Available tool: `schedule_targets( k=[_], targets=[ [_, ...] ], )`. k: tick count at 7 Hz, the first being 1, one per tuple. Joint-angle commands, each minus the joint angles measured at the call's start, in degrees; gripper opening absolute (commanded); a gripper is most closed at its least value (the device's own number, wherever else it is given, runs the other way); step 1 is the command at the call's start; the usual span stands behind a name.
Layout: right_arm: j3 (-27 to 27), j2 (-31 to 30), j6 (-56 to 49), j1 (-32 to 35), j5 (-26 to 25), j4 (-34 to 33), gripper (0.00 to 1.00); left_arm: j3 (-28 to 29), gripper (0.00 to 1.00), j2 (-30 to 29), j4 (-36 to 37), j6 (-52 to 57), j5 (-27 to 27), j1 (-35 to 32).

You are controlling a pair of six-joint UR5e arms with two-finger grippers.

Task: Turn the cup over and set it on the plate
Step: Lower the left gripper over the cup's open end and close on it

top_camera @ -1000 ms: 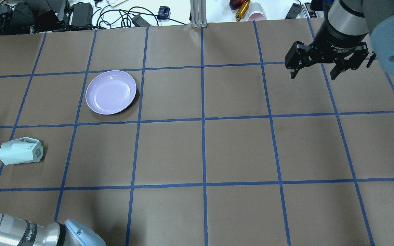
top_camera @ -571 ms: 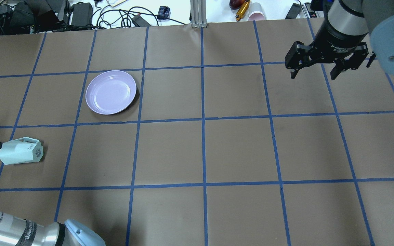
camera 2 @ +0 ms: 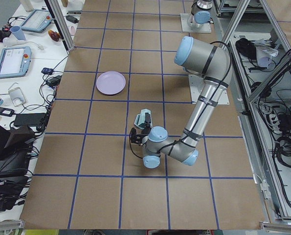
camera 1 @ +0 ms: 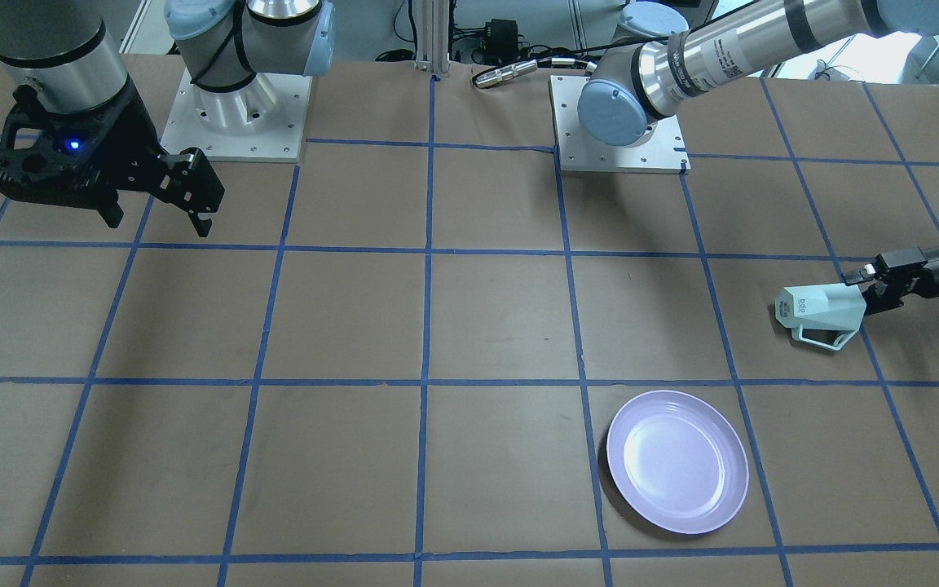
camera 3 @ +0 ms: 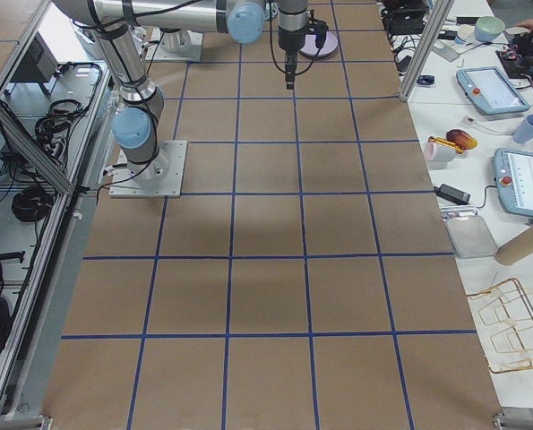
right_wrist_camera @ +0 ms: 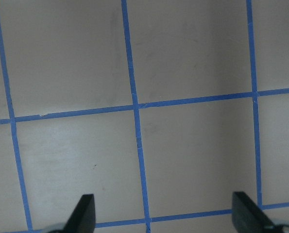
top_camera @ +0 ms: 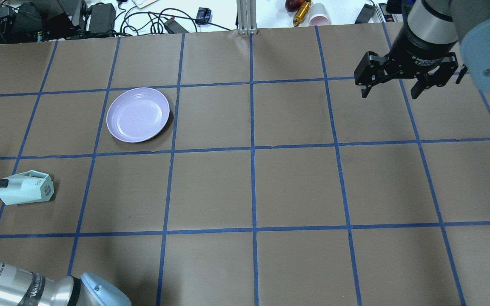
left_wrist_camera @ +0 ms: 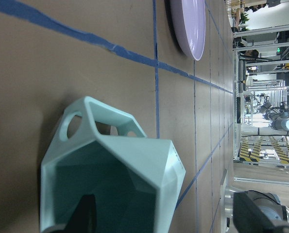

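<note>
While lying on its side on the surface [top_camera: 296,187], the cup [top_camera: 26,193] is straddled at its rim by the left tool [camera 1: 875,287], spread, with one finger [left_wrist_camera: 86,216] seen inside the mouth. The plate [top_camera: 138,114] is set well apart. The right tool [top_camera: 389,94] is seen spread above the surface.

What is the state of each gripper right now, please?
Left gripper: open, one finger inside the mouth of the cup, not yet clamped.
Right gripper: open, holding nothing.
</note>
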Motion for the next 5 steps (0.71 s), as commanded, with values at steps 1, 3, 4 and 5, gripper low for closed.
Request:
schedule_targets(
  k=[1,3,4,5],
  targets=[
    [0.0,-0.1,0.0,0.0,0.0,0.0,1.0,0.0,0.95,-0.1,-1.4,1.1,0.0,-0.6],
    [0.0,-0.1,0.0,0.0,0.0,0.0,1.0,-0.1,0.93,-0.2,-2.0,2.1,0.0,-1.4],
    [0.0,-0.1,0.0,0.0,0.0,0.0,1.0,-0.1,0.93,-0.2,-2.8,2.1,0.0,-2.1],
    [0.0,0.0,0.0,0.0,0.0,0.0,1.0,-0.1,0.93,-0.2,-2.8,2.1,0.1,-2.3]
  ],
)
